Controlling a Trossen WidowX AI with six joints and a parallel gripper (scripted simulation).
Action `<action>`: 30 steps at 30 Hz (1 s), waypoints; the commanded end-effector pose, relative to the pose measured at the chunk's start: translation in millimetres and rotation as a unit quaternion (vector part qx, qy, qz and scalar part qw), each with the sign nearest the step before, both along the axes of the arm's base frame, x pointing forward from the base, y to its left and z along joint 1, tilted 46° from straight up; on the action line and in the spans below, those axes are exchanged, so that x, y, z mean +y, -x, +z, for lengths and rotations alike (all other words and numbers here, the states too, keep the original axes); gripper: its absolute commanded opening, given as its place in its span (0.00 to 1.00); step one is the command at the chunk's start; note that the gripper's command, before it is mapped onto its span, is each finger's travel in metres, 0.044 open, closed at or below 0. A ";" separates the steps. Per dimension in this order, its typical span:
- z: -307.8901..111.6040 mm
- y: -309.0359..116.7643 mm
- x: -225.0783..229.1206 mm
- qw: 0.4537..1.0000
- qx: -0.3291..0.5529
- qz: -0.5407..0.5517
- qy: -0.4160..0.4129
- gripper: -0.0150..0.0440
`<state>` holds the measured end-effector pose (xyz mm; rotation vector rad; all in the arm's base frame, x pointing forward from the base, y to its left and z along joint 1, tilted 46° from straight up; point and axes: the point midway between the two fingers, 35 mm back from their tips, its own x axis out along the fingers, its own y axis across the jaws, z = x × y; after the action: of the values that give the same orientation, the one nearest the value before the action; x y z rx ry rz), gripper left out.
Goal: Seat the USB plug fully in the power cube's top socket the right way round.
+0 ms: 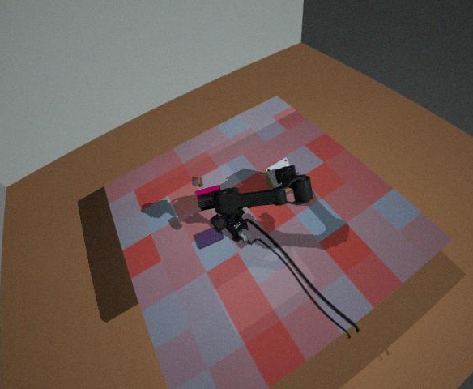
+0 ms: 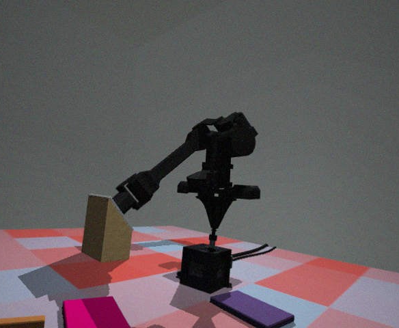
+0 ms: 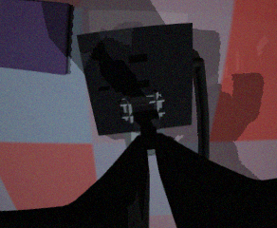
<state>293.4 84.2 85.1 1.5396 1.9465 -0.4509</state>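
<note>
The black power cube (image 1: 237, 226) (image 2: 205, 270) (image 3: 176, 57) stands on the checked table top, with pale marks around a socket on its top. My gripper (image 2: 213, 228) (image 3: 149, 142) points down above it and is shut on the dark USB plug (image 2: 212, 238) (image 3: 148, 125). The plug is upright, and its narrower lower end reaches the socket area in the exterior view. How deep it sits and which way round it is cannot be told; the fingers and shadow hide much of the socket.
Two black cables (image 1: 295, 267) (image 2: 251, 251) run from the cube's side. A purple slab (image 1: 208, 237) (image 2: 251, 307) (image 3: 25, 35) lies close by. A magenta block (image 1: 208, 190) (image 2: 93, 312), an orange piece (image 1: 199, 181) (image 2: 16, 322) and a wooden wedge block (image 2: 104, 229) also stand on the table.
</note>
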 end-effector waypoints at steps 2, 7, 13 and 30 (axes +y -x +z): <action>-0.2 -0.3 1.0 1.000 0.001 -0.002 -0.002 0.25; -0.6 -0.2 1.4 1.000 0.001 -0.002 -0.002 0.25; -1.1 -0.1 1.9 1.000 0.001 -0.002 -0.002 0.25; -2.5 0.1 3.4 1.000 0.001 -0.002 -0.002 0.25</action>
<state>293.0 86.7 82.5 1.5397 1.9468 -0.4510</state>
